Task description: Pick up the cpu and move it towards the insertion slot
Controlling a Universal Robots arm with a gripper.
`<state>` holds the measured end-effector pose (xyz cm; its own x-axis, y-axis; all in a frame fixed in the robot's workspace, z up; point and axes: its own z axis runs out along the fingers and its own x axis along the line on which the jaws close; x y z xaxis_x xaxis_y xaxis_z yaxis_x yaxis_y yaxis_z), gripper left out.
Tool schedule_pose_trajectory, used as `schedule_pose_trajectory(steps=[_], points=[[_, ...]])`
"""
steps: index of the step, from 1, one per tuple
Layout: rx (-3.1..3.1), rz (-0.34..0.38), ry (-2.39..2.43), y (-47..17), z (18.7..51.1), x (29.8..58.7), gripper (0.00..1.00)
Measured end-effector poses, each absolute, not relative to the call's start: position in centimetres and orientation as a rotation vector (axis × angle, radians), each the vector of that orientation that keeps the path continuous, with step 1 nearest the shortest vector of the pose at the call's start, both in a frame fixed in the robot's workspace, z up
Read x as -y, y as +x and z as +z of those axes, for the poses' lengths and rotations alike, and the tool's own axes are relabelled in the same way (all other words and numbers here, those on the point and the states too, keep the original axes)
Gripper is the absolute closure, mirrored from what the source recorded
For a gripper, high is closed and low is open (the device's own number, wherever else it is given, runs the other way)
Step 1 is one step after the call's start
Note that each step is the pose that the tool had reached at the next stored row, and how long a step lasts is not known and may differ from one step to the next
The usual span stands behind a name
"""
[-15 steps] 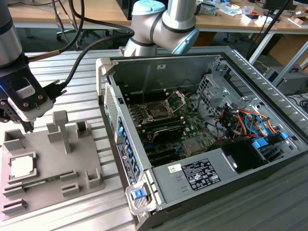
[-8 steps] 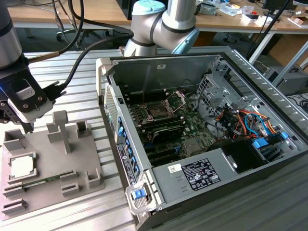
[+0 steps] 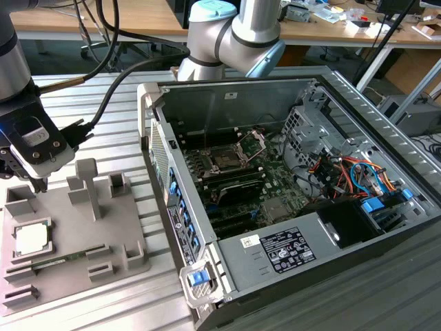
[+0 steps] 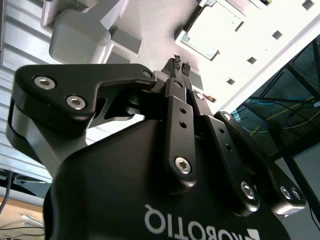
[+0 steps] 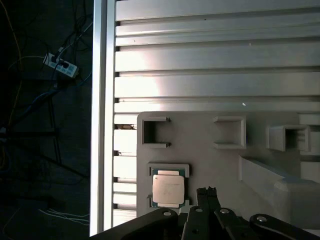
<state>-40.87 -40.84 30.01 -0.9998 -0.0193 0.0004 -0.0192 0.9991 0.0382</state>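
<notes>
Silvery, flat and square, the cpu (image 5: 168, 190) sits in a recess of the grey plastic fixture plate (image 5: 200, 130), with nothing gripping it. The black 2-finger gripper (image 5: 206, 191) hangs just beside one edge of it rather than over it, fingertips pressed together and empty. The silver-framed insertion slot (image 3: 227, 160) lies well apart, toward the exterior view's right, inside the open computer case (image 3: 207, 103).

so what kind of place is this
Probably a robotics lab for computer assembly: an open computer case on a slotted aluminium table, the cpu in a grey fixture, and cluttered wooden desks behind.
</notes>
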Motion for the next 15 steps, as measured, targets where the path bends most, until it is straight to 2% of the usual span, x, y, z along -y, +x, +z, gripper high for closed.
schedule_pose_trajectory(steps=[15], points=[[3.140, -0.060, 0.030, -41.09, 29.71, 40.85, 0.89]])
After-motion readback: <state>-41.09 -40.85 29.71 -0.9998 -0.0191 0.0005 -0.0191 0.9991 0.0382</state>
